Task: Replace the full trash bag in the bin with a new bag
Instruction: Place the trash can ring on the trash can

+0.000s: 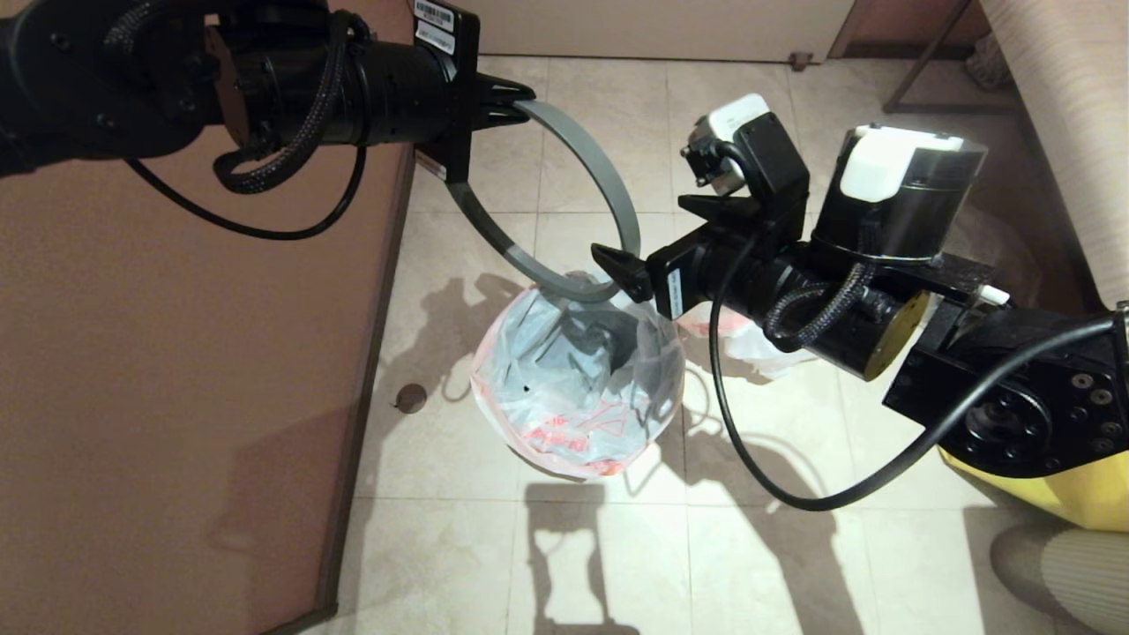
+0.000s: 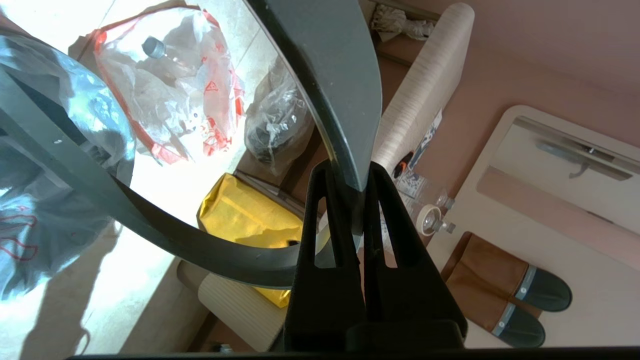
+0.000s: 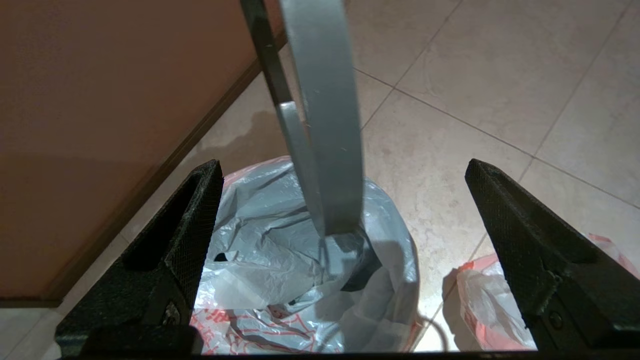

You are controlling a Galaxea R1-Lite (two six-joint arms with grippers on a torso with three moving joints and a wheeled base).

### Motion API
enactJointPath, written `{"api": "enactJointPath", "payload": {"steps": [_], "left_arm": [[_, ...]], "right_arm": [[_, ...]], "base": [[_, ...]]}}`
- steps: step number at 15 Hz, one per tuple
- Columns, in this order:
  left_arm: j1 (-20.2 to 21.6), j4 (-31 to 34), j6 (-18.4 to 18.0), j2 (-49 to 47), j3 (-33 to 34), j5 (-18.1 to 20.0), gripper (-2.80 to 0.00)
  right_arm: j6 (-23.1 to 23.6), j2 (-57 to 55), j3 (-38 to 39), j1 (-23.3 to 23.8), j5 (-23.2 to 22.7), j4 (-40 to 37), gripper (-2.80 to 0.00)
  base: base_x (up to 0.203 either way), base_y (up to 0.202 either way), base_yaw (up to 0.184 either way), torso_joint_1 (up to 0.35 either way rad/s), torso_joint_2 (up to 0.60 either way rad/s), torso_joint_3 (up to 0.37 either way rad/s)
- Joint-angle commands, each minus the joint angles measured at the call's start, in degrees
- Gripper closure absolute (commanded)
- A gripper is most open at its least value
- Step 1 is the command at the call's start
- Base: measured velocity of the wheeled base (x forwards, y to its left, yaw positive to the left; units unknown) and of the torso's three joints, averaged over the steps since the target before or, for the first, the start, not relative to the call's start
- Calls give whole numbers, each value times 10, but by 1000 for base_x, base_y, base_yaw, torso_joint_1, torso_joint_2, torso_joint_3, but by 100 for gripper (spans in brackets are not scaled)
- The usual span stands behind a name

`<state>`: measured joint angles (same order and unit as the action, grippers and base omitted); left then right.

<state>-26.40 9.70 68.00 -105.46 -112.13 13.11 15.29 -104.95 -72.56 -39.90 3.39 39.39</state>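
The head view shows the left pincer (image 1: pixel 516 101) high up on the left, closed tight on the grey ring (image 1: pixel 609 190), which it holds in the air, tilted, above the tiled floor (image 1: pixel 758 564). The lower edge of the ring is close over the bin (image 1: pixel 578 388), which stands on the floor beside a brown panel (image 1: pixel 176 353). The bin's grey wall is hardly visible, because a translucent white bag with an orange-red band and red print (image 1: pixel 564 441) lines it and folds over its rim. The bag looks crumpled inside the bin, and I cannot tell what is in it.

The right pincer (image 1: pixel 622 269) comes from the right side and its tip is just beside the lower part of the ring. In the right wrist view its two black fingers (image 3: pixel 530 250) stand wide apart and hold nothing, with the ring and the lined bin between them.

Behind the right arm, another white-and-red bag (image 1: pixel 750 339) lies on the floor. In the left wrist view this bulging bag (image 2: pixel 175 85) shows a clear plastic bottle with a bluish cap through the plastic; near it are a clear bag with dark contents (image 2: pixel 277 125) and a yellow bag (image 2: pixel 245 220).
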Motion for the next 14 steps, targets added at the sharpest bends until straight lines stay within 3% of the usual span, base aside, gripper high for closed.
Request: {"api": "enactJointPath", "payload": {"steps": [1,7,11,14], "left_arm": [[0,1,5,3,0,1,0],[-2,6,6,22,6,16,0],[-2,7,13,24,6,27,0],[0,1,17,19,6,27,0]], "right_arm": [[7,-27,-16,-6,0,2,-280],[19,-88,-102,6,7,2,-280],[35,-120,-163,22,67,6,-280],[61,-136,-174,22,124,64,-280]], "base": [[0,0,0,0,0,0],[0,0,0,0,0,0],[0,0,0,0,0,0],[0,0,0,0,0,0]]}}
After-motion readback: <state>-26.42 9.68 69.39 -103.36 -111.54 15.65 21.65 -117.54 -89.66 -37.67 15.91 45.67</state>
